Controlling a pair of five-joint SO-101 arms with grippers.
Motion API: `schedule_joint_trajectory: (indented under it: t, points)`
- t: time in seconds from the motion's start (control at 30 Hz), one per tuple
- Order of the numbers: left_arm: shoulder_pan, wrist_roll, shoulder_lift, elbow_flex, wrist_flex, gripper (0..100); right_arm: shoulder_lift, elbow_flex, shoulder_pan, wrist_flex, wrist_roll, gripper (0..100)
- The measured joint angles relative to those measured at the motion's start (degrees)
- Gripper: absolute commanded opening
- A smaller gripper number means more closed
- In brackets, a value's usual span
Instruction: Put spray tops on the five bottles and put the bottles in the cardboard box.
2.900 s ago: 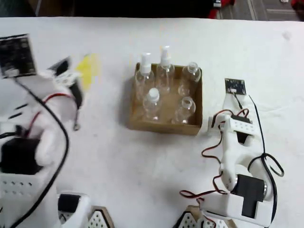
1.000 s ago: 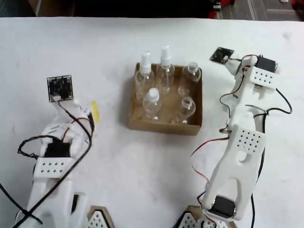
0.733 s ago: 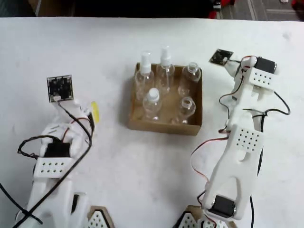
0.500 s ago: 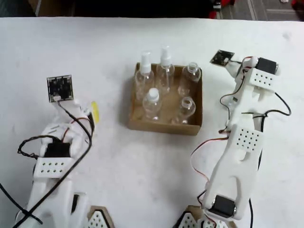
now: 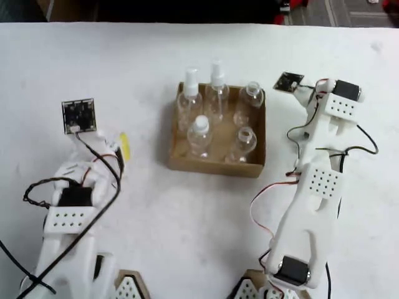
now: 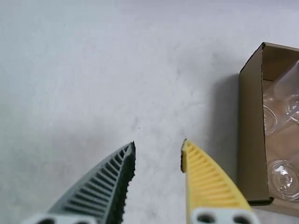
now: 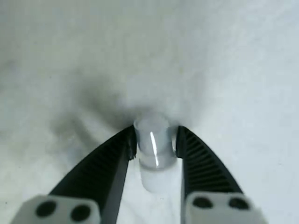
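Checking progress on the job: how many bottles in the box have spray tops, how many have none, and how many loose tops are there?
Bottles with spray tops: 3
Bottles without tops: 2
Loose spray top in the right gripper: 1
Total: 6

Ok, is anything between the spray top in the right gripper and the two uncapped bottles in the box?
Nothing visible does. The right gripper grips the spray top on bare table beside the cardboard box, and the uncapped bottles stand along that side.
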State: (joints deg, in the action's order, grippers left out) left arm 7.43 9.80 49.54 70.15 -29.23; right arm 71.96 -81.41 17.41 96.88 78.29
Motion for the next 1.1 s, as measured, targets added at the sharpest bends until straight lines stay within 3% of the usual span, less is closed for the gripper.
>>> schedule_joint_trajectory:
  t: [0.3, 0.5, 0.67, 0.9, 1.1]
  points:
    - [0.0, 0.0, 0.0, 0.0, 0.0, 15, -0.44, -2.46, 0.0, 0.09, -0.09, 1.9]
    - [0.0, 0.0, 0.0, 0.0, 0.0, 15, -8.7, -8.09, 0.88, 0.18, -8.0, 1.9]
    - [0.0, 0.0, 0.0, 0.0, 0.0, 15, -16.7, -9.41, 0.35, 0.44, -19.34, 1.9]
    - [0.0, 0.0, 0.0, 0.0, 0.0, 15, -27.69, -9.41, -1.58, 0.44, -45.01, 1.9]
    - [0.0, 0.0, 0.0, 0.0, 0.0, 15, -36.66, -9.41, -1.49, 0.53, -49.41, 1.7]
